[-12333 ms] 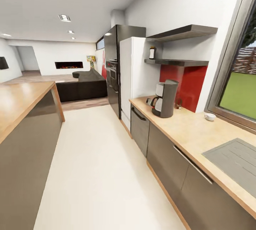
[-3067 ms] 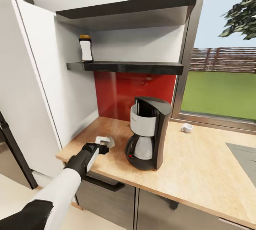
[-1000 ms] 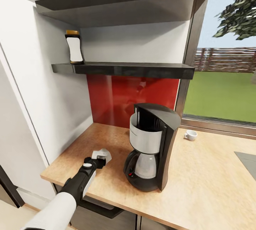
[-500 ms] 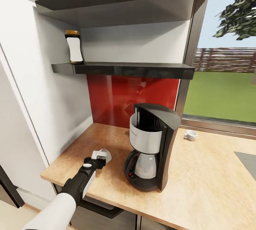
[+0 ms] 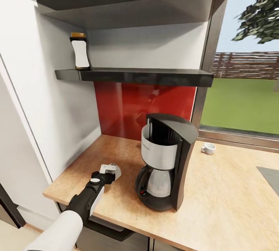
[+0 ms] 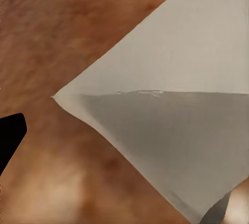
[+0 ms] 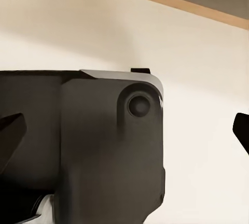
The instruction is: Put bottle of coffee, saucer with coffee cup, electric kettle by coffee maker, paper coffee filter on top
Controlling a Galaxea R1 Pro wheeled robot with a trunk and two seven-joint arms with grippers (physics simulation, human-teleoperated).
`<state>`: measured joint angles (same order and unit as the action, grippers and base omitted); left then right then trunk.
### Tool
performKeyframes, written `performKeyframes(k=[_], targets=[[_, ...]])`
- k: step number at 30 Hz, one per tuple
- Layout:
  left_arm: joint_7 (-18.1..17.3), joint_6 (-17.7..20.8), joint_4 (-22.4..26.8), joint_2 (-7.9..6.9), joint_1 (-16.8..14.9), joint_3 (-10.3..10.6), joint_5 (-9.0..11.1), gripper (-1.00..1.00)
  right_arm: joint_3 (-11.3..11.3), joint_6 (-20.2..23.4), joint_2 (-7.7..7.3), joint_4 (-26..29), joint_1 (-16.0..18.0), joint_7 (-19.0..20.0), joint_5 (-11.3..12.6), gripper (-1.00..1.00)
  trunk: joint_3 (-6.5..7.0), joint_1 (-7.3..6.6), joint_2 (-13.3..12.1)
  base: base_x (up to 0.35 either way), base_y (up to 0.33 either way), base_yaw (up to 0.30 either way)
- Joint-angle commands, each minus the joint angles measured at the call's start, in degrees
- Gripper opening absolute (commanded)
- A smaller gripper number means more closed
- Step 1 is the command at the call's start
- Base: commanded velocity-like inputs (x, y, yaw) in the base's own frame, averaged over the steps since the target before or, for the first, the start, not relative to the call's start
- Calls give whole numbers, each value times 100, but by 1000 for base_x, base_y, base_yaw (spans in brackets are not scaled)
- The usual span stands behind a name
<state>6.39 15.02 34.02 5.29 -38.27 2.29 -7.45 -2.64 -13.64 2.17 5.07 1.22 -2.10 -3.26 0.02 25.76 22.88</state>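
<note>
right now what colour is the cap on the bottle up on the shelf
Orange-yellow, on the white-labelled dark coffee bottle standing on the dark shelf; head view shows it best.

You have a red backsplash [image 5: 143,107] under the dark shelf [image 5: 155,75], a window [image 5: 248,88] onto lawn, and a white fridge side [image 5: 42,107].

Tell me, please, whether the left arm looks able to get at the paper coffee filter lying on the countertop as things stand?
Probably yes: the left claw is already right at the paper coffee filter, with bare countertop around it and the coffee maker standing clear to one side.
</note>
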Motion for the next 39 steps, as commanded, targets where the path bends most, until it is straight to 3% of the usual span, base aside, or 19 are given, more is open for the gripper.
performKeyframes(k=[1, 17, 18, 39], targets=[[20, 36, 8, -2, 1, 18, -54, 100, -26, -18, 2, -6, 2, -19, -34, 100, -2, 2, 4, 1, 85, 0], [20, 28, 8, -2, 4, 23, -54, 100, -26, -20, 2, -6, 2, -19, -34, 100, -2, 2, 4, 0, 36, 0], [20, 28, 8, 0, 4, 27, -54, -100, -26, -21, 2, -6, 2, -19, -34, 100, -2, 2, 4, 0, 0, 0], [20, 28, 8, -11, 4, 18, -54, -100, -26, -18, 1, -6, 2, -19, -34, 100, -2, 2, 4, 0, 0, 0]])
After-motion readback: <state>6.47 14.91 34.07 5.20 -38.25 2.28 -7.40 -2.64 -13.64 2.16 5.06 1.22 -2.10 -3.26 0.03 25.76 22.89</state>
